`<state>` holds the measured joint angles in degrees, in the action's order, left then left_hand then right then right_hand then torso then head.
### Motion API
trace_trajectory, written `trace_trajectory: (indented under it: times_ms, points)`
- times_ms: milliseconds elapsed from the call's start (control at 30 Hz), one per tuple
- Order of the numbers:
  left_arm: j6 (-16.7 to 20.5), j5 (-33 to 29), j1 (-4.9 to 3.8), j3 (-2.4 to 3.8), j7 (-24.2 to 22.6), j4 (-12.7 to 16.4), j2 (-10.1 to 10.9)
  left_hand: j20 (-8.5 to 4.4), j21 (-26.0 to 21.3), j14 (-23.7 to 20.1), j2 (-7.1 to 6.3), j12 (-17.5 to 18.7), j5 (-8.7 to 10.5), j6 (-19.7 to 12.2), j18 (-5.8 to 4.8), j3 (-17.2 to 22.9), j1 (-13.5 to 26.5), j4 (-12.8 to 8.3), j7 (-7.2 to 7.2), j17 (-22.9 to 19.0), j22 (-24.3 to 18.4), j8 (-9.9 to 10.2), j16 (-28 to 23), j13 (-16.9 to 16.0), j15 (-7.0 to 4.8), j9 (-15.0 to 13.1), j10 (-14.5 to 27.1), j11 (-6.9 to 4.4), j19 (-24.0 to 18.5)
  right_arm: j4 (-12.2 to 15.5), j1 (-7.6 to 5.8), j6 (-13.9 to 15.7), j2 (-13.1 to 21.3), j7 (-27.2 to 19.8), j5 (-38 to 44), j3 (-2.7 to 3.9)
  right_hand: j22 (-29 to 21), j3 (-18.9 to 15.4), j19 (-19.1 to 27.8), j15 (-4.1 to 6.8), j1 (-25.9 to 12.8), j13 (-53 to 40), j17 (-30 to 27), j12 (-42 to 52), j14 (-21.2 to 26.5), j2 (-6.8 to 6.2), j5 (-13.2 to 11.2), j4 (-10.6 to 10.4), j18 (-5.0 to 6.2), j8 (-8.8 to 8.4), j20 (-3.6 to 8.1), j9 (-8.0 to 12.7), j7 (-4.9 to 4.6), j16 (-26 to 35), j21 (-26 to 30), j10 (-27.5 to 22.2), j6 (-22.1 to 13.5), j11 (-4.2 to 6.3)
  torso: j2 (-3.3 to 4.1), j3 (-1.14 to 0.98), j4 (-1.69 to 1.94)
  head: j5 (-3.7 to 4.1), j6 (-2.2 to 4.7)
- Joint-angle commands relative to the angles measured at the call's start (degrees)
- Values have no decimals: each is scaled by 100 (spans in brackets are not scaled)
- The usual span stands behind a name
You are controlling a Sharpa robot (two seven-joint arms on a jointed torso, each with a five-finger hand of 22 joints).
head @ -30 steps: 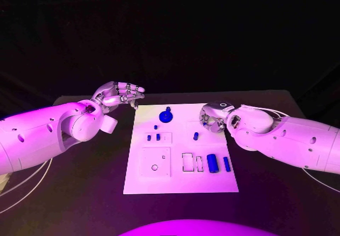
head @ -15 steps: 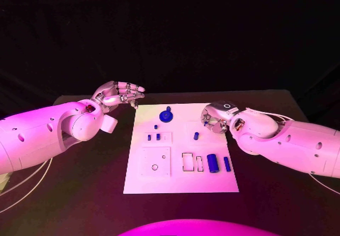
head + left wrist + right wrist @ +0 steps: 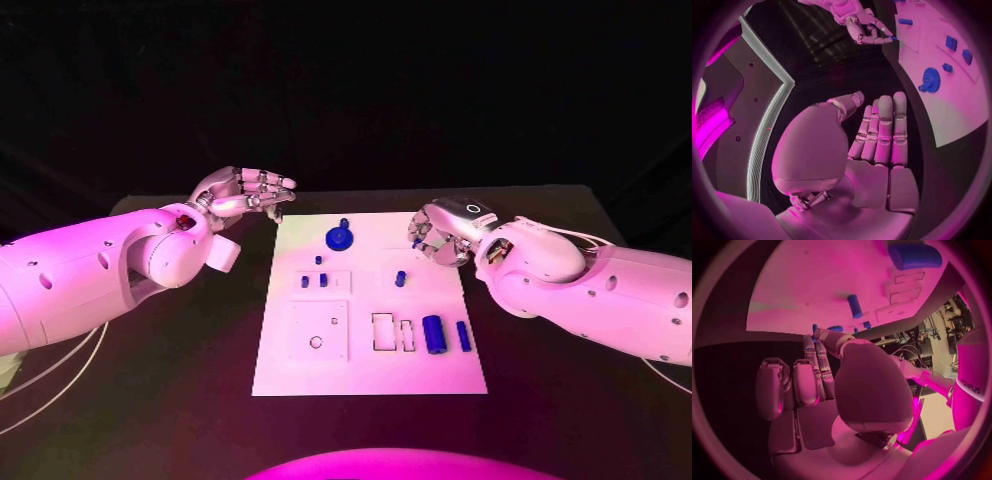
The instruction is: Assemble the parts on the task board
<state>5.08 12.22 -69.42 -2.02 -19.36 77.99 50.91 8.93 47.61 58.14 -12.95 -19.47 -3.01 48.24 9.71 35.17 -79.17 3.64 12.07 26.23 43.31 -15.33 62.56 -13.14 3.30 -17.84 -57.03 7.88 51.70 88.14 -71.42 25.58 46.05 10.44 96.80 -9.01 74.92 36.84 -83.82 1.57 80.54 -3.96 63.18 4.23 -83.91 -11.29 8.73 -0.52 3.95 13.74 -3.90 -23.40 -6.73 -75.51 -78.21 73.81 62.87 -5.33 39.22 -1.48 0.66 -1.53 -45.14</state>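
- Task board (image 3: 368, 365) lies flat mid-desk (image 3: 173, 400), long axis running away from the robot.
- Blue cylinder (image 3: 433, 332) and slimmer blue bar (image 3: 463, 335) lie near the board's right edge, lengthwise along the board; blue gear (image 3: 339, 237) at the far end.
- Right hand (image 3: 440, 235) over the far right edge, fingers curled; whether it holds a part, cannot tell.
- Left hand (image 3: 245, 190) off the far left corner, holding nothing; its wrist view shows fingers straight, side by side (image 3: 879, 135).

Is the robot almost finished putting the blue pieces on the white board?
No, it looks early. The blue gear, big cylinder and small pegs lie loose on the board. The right hand pinches a small blue piece at the board's edge; the left hand holds nothing.
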Motion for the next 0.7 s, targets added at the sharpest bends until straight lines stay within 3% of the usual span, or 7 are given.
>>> trace_trajectory:
  times_ms: [33, 200, 400, 567, 700]
  points:
    - [-6, -31, -2, 6, -36, 23, -4, 0, -31, 9, 47, -34, -10, -46, 84, -24, 0, -1, -1, -8, -9, -7, -34, 9, 25, 5, 38, 2, 57, 206, 9, 211, 5, -159, -123, 3, 391, 188, -65, 41, 21, -195, 7, 12, -162, 34, 3, 185, -92, 27, 2, -5, -1, -28, -21, 319, 38, 274, 3, -5, -7, -45, 3]
    - [0, -31, -1, 6, -42, 55, -2, 0, -31, 9, 47, -34, -10, -46, 84, -24, 0, -1, -1, -8, -9, -7, -34, 9, 25, 5, 38, 2, 57, 520, 52, 194, -52, -180, -88, 1, 391, 191, -65, 41, 21, -196, 8, 11, -162, 34, 2, 187, -92, 27, 2, -6, -3, -30, -20, 319, 38, 274, 4, 3, -12, -128, 0]
    - [3, -36, 0, 6, -48, 112, -15, 0, -36, 10, 47, -33, -10, -51, 84, -28, -2, -1, 1, -8, -13, -5, -36, 10, 27, 7, 44, 4, 60, 812, 131, 54, -246, -176, 27, -13, 389, 195, -63, 40, 22, -196, 8, 8, -162, 34, 2, 190, -91, 26, 2, -6, -4, -30, -18, 317, 37, 273, 0, 10, 2, -253, -51]
    - [7, -45, 1, 6, -48, 155, -29, 0, -36, 10, 47, -33, -10, -51, 84, -28, -2, -1, 1, -8, -13, -5, -36, 10, 27, 7, 44, 4, 60, 859, 223, -92, -430, -176, 95, -39, 375, 198, -55, 40, 21, -196, -9, 6, -160, 34, 3, 192, -87, 25, 2, -7, -6, -22, -3, 316, 36, 272, -3, 22, 11, -336, -69]
    - [11, -54, 1, 6, -46, 192, -40, 0, -36, 10, 47, -33, -10, -51, 84, -28, -2, -1, 1, -8, -13, -5, -36, 10, 27, 7, 44, 4, 60, 795, 343, -315, -602, -149, 163, -61, 371, 203, -52, 39, 20, -197, -5, 3, -160, 34, 4, 194, -86, 24, 2, -7, -8, -26, 2, 314, 34, 270, -4, 21, -1, -421, -107]
